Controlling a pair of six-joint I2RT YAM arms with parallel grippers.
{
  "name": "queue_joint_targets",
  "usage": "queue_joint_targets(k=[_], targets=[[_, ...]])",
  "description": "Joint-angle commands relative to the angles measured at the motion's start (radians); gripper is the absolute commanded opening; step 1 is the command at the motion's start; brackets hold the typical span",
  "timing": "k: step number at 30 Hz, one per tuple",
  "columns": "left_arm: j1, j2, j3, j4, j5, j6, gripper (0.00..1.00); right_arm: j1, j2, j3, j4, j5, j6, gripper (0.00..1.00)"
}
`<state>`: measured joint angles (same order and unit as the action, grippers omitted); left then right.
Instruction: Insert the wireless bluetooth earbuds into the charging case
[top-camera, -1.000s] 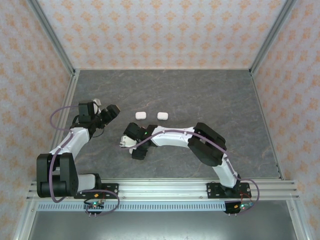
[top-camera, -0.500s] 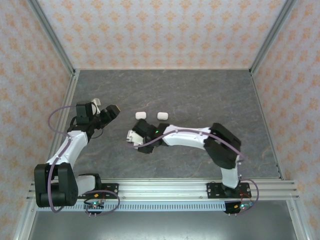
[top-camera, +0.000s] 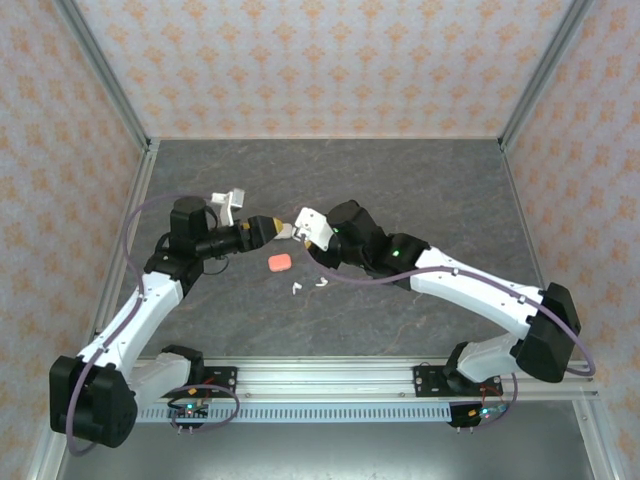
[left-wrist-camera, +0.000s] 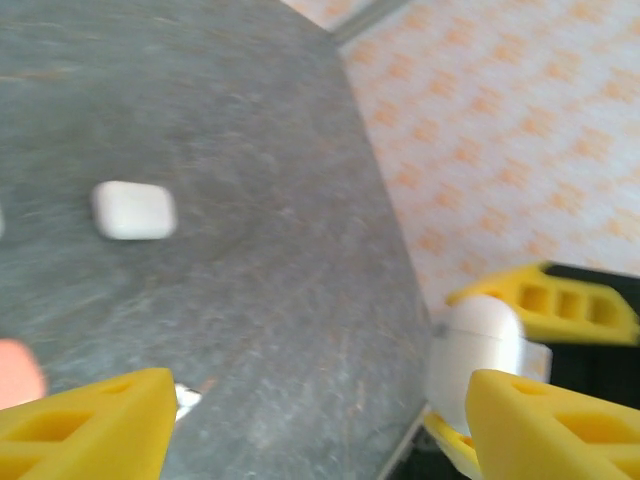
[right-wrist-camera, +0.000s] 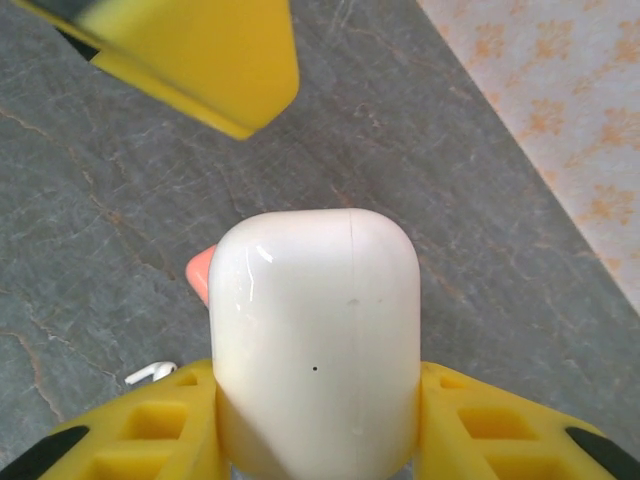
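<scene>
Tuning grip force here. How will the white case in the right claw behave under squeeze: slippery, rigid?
Likely slippery: the white case shows glossy highlights. Its rounded sides give the right claw little flat to bite, so it may squirt out. Hard-looking shell, probably rigid.

My right gripper (top-camera: 303, 222), clamping a white case (right-wrist-camera: 315, 320), blocks my spread left gripper's (top-camera: 280, 229) front. A pink case (top-camera: 280, 263) and two earbuds (top-camera: 296, 288) lie near; the far table (top-camera: 420, 175) is open.
</scene>
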<state>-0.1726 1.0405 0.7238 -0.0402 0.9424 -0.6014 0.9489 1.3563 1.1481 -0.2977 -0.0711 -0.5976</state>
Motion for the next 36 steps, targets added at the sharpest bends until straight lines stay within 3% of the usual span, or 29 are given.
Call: queue_joint_targets(k=[1, 7, 14, 20, 28, 31, 36], targets=[[-0.043, -0.014, 0.058, 0.036, 0.063, 0.021, 0.76, 0.001, -0.030, -0.003, 0.002, 0.039, -0.049, 0.41], [-0.123, 0.029, 0.083, 0.067, 0.072, 0.025, 0.71, 0.002, -0.048, 0.002, 0.002, 0.029, -0.064, 0.41], [-0.184, 0.083, 0.110, 0.080, 0.082, 0.045, 0.57, 0.002, -0.051, 0.001, 0.009, 0.006, -0.059, 0.41], [-0.202, 0.098, 0.111, 0.101, 0.075, 0.044, 0.35, 0.002, -0.047, -0.001, 0.007, 0.000, -0.056, 0.41], [-0.205, 0.082, 0.109, 0.084, 0.062, 0.061, 0.17, -0.010, -0.042, 0.007, -0.025, -0.007, -0.027, 0.45], [-0.205, 0.063, 0.106, 0.074, 0.043, 0.093, 0.14, -0.025, -0.059, 0.007, -0.049, -0.040, 0.002, 0.59], [-0.207, 0.030, 0.093, 0.063, -0.014, 0.176, 0.09, -0.079, -0.144, -0.032, -0.061, -0.168, 0.071, 0.94]])
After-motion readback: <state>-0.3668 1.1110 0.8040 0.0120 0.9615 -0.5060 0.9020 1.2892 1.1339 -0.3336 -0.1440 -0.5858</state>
